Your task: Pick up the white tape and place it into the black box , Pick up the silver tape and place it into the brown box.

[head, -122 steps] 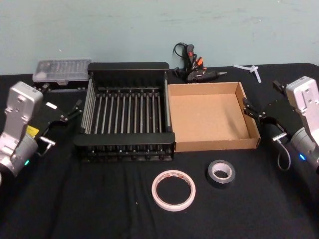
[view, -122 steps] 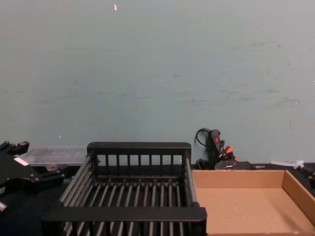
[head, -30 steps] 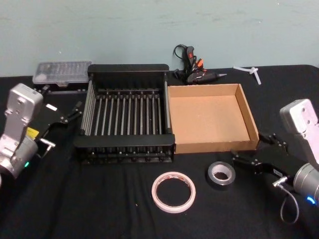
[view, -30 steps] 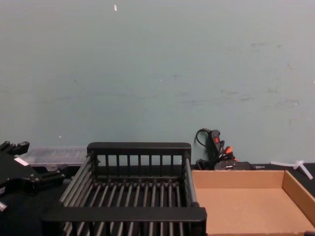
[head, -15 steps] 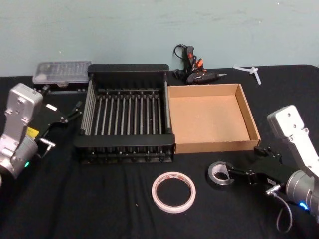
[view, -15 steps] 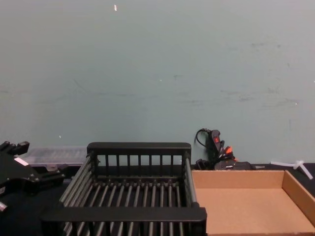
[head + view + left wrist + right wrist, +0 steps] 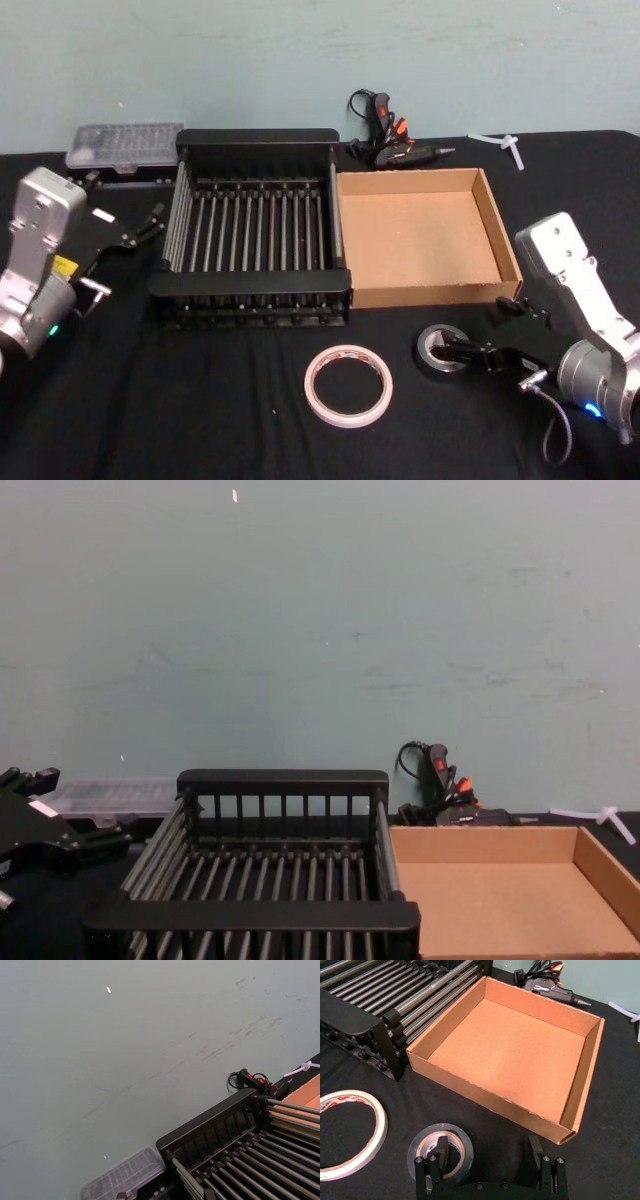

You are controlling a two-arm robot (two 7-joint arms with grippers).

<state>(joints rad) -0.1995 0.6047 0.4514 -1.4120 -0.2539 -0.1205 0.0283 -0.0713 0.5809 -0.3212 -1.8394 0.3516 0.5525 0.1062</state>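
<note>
At the bottom of the head view, just right of centre, the wide thin off-white ring of white tape (image 7: pixel 348 385) lies flat on the black cloth, untouched. Just to its right, lower right of centre, sits the small thick dark grey roll of silver tape (image 7: pixel 441 349), and the right gripper (image 7: pixel 489 1150) is low at it with its jaws spread apart: in the right wrist view one finger stands inside the roll's pale core while the other is well outside it, so only one wall of the roll sits between them. The outer finger appears to be off the roll, though the angle makes that hard to judge. Closing from here could pinch only the wall and tip the roll, or push it sideways toward the white ring. Farther back, right of centre, the shallow brown cardboard tray, the brown box (image 7: pixel 496 230), stands empty, touching the black slatted crate, the black box (image 7: pixel 256 136), at centre, also empty. The left gripper (image 7: pixel 140 230) waits at the left edge beside the crate; it is open.
</note>
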